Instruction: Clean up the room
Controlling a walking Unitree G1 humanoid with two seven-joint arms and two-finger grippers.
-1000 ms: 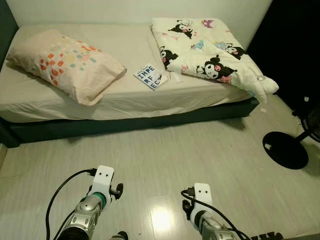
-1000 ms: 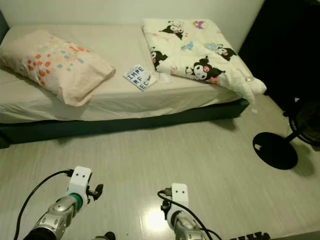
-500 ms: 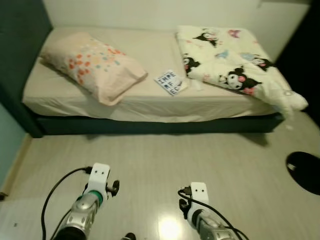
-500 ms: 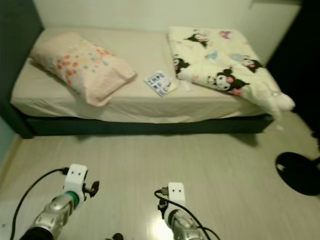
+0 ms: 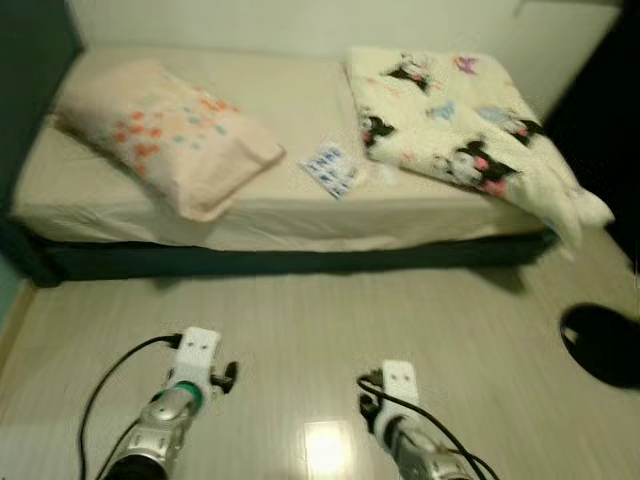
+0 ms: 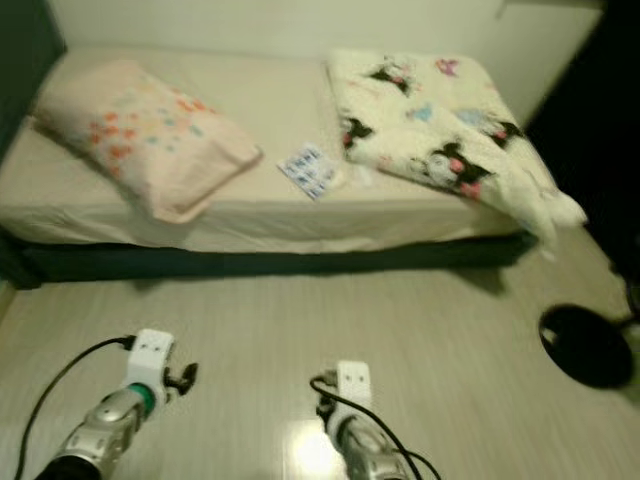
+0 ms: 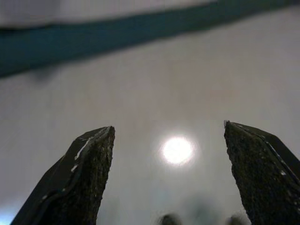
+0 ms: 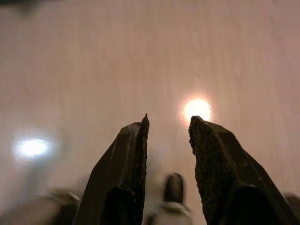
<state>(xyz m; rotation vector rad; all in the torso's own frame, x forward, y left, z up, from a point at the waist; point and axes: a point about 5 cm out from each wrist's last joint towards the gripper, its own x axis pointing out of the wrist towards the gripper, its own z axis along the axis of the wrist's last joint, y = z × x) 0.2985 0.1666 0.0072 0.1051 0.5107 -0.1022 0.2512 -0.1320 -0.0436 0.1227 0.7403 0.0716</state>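
A low bed [image 5: 290,215] with a beige sheet stands ahead across pale floor. On it lie a peach pillow [image 5: 165,130] with orange and blue spots at the left, a small book [image 5: 330,170] with dark letters in the middle, and a crumpled cartoon-print blanket [image 5: 460,130] at the right, one corner drooping over the bed's edge. Both arms hang low over the floor, well short of the bed. My left gripper [image 7: 168,126] is wide open with nothing in it. My right gripper [image 8: 168,119] has a narrow gap between its fingers and holds nothing.
A black round fan base [image 5: 603,343] sits on the floor at the right. The bed's dark frame [image 5: 280,262] runs across the view, and a dark headboard [image 5: 25,60] rises at the left. Glossy wood floor [image 5: 320,330] lies between me and the bed.
The camera has swung and the picture is now blurred, so the bed sits slightly further left. Both arms hold the same pose; nothing on the bed has moved.
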